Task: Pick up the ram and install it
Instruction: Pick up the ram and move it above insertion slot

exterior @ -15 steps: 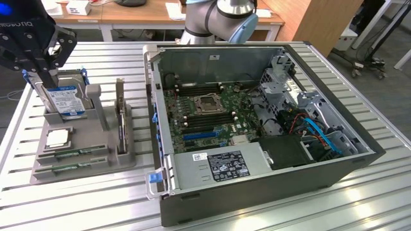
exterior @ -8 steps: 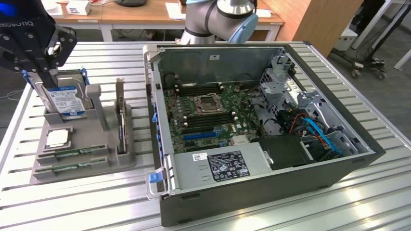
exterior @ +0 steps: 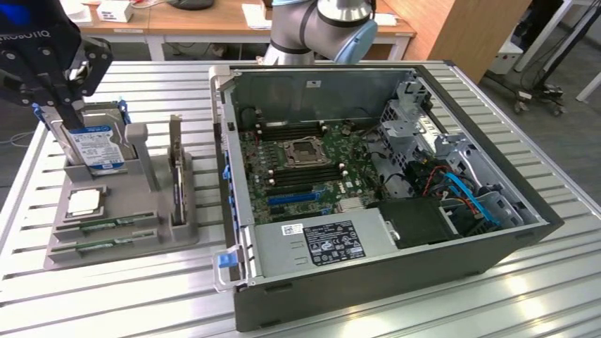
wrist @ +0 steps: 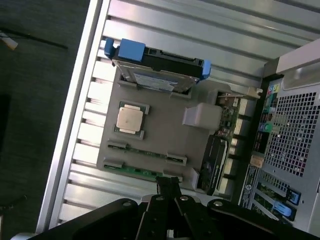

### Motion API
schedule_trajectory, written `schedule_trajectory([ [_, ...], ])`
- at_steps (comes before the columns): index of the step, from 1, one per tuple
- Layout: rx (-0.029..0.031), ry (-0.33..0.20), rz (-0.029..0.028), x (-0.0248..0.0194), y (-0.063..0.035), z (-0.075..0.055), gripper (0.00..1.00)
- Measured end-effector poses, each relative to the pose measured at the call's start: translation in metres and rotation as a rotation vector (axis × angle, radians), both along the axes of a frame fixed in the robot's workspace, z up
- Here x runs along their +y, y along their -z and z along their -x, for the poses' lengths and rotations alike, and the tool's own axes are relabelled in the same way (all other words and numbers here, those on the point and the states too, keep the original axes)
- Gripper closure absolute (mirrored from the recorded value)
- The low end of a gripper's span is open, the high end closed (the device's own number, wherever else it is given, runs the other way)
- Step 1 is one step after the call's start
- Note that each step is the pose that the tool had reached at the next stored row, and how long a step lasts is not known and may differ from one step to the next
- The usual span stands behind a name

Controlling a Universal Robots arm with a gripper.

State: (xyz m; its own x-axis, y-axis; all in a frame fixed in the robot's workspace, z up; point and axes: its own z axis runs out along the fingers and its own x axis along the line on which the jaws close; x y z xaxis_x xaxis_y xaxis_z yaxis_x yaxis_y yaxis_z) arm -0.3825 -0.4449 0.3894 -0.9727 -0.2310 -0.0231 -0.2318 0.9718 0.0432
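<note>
Claw (wrist: pixel 168 187) pressed together, pinching nothing, hovering over grey tray (exterior: pixel 131 198) on worktop (exterior: pixel 56 296). Ram (exterior: pixel 111 225) standing on its long edge in tray slot, sitting at claw's 5 o'clock in exterior view, long axis running 9-to-3.

Your arm (exterior: pixel 324 24) rises at the far side in the exterior view, a grey joint with a blue cap near the top edge. Your gripper (exterior: pixel 56 109) hangs at the exterior view's left, its black body pointing straight down, jaws pressed together tip to tip. The wrist view agrees: the two dark fingers (wrist: pixel 162 187) meet in one narrow point, with the black linkages spreading out behind them.
</note>
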Motion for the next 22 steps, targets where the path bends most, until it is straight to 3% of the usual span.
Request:
schedule_trajectory([
  [22,-0.0001,-0.291,0.0028,0.0,0.0008,0.0,0.91],
])
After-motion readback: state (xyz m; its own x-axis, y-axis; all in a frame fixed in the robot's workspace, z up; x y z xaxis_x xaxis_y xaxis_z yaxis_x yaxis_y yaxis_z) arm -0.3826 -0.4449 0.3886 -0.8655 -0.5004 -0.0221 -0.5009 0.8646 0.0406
